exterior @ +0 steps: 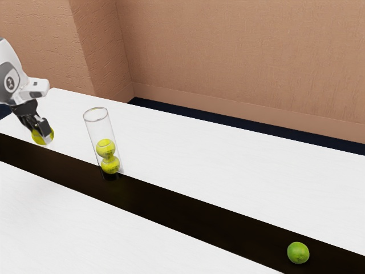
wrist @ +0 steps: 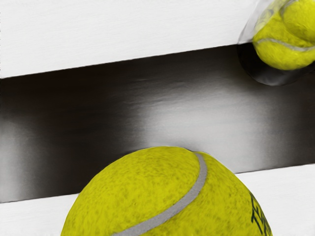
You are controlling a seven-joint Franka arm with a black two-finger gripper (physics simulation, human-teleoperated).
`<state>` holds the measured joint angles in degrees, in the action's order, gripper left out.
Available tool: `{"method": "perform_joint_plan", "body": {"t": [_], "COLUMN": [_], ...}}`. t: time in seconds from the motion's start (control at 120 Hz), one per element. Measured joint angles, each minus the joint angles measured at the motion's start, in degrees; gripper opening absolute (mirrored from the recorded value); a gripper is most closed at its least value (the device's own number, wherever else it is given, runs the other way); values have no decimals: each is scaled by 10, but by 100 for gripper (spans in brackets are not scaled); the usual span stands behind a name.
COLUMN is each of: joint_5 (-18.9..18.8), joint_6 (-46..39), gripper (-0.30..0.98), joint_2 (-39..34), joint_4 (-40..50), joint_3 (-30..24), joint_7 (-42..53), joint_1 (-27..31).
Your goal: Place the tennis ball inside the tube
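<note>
Gripper: closed on your tennis ball, at the exterior view's left. Tube: standing, mouth at the held ball's two o'clock, two stacked balls inside. Hazards: had you crossed too low, the ball could have toppled it; an off-centre release risked rim deflection. Lime: lay at the tube's four o'clock.
</note>
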<state>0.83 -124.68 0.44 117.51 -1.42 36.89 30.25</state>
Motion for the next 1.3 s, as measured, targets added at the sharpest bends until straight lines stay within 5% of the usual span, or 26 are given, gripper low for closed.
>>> {"method": "perform_joint_plan", "body": {"t": [0.4,1.3], "joint_5": [59,64], "joint_6": [126,160], "gripper": [23,34], "joint_2": [-76,100], "joint_4": [-60,-239], "joint_3": [-80,-100], "joint_7": [-67,-129], "joint_1": [-15,-40]}}
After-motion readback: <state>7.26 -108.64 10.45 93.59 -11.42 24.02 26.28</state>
